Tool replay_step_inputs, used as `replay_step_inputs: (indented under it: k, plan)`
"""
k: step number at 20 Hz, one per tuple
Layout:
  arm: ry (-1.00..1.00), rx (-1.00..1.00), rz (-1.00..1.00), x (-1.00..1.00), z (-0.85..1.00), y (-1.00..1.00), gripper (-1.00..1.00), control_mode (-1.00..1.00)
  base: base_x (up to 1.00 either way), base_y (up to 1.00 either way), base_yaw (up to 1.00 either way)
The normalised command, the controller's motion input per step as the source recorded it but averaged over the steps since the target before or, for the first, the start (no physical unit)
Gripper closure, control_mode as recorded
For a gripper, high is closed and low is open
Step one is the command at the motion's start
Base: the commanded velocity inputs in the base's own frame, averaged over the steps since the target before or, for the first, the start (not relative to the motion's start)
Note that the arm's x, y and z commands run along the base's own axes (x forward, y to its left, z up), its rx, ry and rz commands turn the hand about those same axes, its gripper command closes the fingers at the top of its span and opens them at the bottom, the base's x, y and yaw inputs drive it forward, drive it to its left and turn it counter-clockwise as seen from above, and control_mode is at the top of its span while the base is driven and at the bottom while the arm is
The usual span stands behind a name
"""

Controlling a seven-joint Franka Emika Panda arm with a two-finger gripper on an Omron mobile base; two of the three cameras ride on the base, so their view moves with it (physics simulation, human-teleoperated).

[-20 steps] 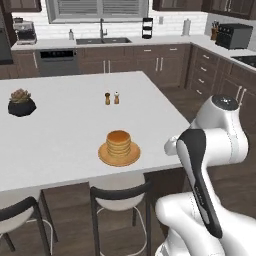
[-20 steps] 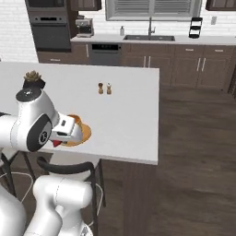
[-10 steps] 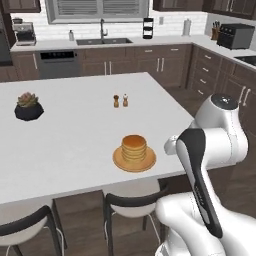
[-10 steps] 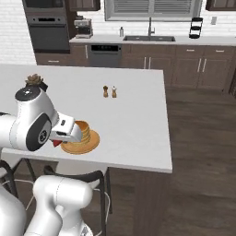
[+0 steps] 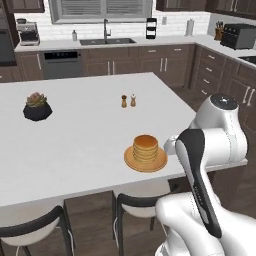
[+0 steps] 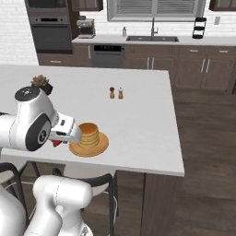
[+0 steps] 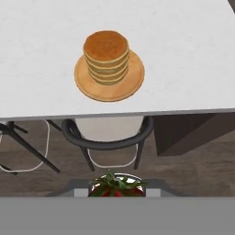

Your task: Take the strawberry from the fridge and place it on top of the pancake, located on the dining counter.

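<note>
The strawberry (image 7: pixel 116 187), red with green leaves, sits between my gripper (image 7: pixel 117 191) fingertips, which are shut on it. From the right base camera it is a red speck (image 6: pixel 56 143) under my hand, just left of the plate and off the counter's near edge. The pancake (image 7: pixel 106 56) (image 5: pixel 145 147) (image 6: pixel 88 132) is a golden-brown stack on an orange-brown plate (image 7: pixel 134 82) near the front edge of the white dining counter (image 5: pixel 75 140). My hand hangs over the stools, short of the stack. The fridge is out of view.
Salt and pepper shakers (image 5: pixel 128 101) stand mid-counter beyond the pancake. A potted succulent (image 5: pixel 37 106) sits far left. Dark-framed stools (image 7: pixel 109 134) are tucked under the counter's near edge. The sink counter (image 5: pixel 106 42) runs along the back wall.
The whole picture has shifted, so the base has driven along the counter and the pancake now lies closer to my arm. The arm's pose and its grip on the strawberry look the same.
</note>
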Motion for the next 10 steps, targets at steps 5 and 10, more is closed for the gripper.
replay_step_inputs:
  k: [5, 10]
  plan:
    - [0.0, 0.0, 0.0, 0.0, 0.0, 0.0, 1.0, 1.0, 0.37, 0.0, 0.04]
    - [0.0, 0.0, 0.0, 0.0, 0.0, 0.0, 1.0, 1.0, 0.44, 0.13, 0.04]
